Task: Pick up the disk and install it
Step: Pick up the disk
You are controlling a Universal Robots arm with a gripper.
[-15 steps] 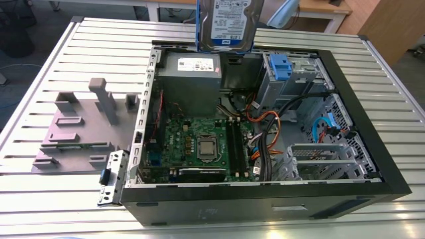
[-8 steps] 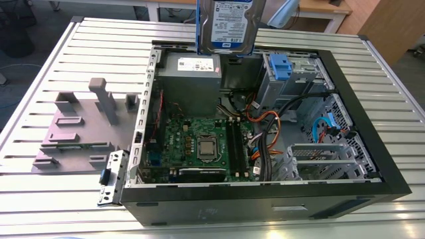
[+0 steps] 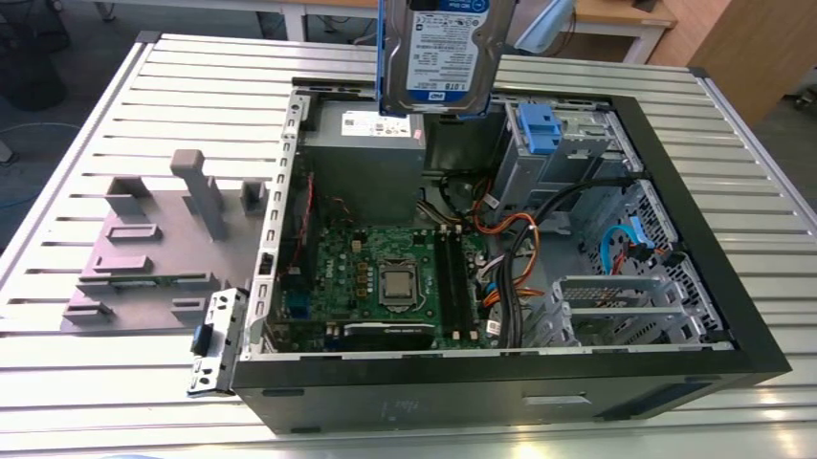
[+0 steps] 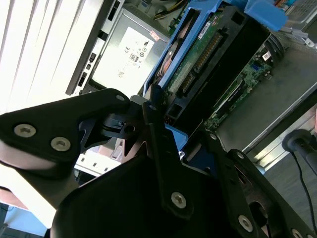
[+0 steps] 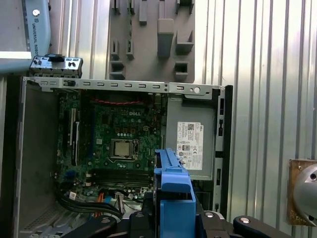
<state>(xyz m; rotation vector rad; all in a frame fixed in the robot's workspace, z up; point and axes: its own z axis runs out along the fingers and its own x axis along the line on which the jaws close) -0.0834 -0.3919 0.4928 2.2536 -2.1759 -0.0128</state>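
The disk [image 3: 441,57], silver with a white-and-blue label and a blue frame, hangs upright in the air over the back part of the open computer case [image 3: 715,287]. In the second wrist view my gripper [image 4: 181,129] is shut on the disk [image 4: 213,54]; its black fingers [image 4: 154,106] clamp the blue frame's edge, and the drive's green circuit-board side shows. The first wrist view shows the blue frame of the disk [image 5: 173,183] edge-on between the gripper's [image 5: 173,220] black links, above the motherboard [image 5: 114,144].
Inside the case are a grey power supply box [image 3: 364,143] with a white sticker, a drive bay with a blue latch [image 3: 542,129], cables and a motherboard [image 3: 396,277]. A grey fixture with upright blocks [image 3: 153,249] lies on the slatted table at the exterior view's left.
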